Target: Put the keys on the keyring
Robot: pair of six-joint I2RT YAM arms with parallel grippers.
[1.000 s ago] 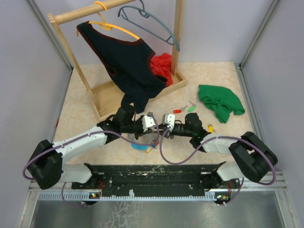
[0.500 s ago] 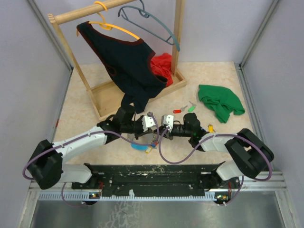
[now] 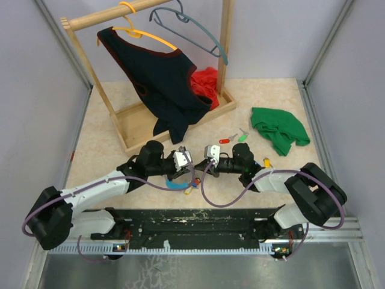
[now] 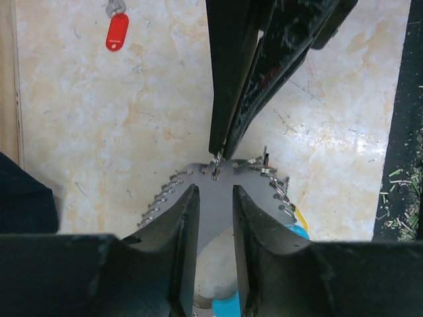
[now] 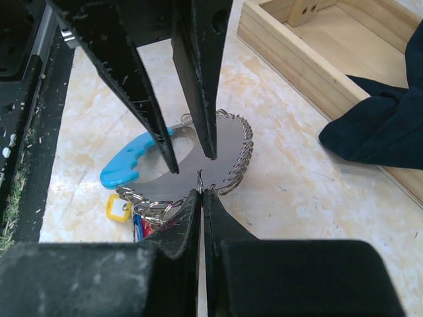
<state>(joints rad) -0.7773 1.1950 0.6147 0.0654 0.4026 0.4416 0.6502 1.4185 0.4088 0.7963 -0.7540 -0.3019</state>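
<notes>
The keyring [image 5: 228, 142] is a grey metal plate edged with wire loops, joined to a light-blue band [image 5: 129, 165] [image 3: 179, 185]. It lies on the table between both arms. My right gripper [image 5: 201, 193] is shut on a small thin metal piece in the air above the plate. My left gripper [image 4: 215, 191] stands open, its fingers above the plate, facing the right one [image 5: 192, 162]. A yellow-capped key [image 5: 117, 206] and blue and red ones hang on the ring. Loose keys lie further off: red [image 3: 224, 141], green [image 3: 243, 136], yellow [image 3: 267, 161].
A wooden clothes rack [image 3: 138, 117] with a dark garment [image 3: 159, 78] and hangers stands at the back left, a red cloth [image 3: 207, 84] on its base. A green cloth [image 3: 280, 129] lies at the right. The black base rail [image 3: 192, 220] runs along the near edge.
My left arm has drawn back to the left and its jaws have opened. My right gripper has closed onto the small metal piece.
</notes>
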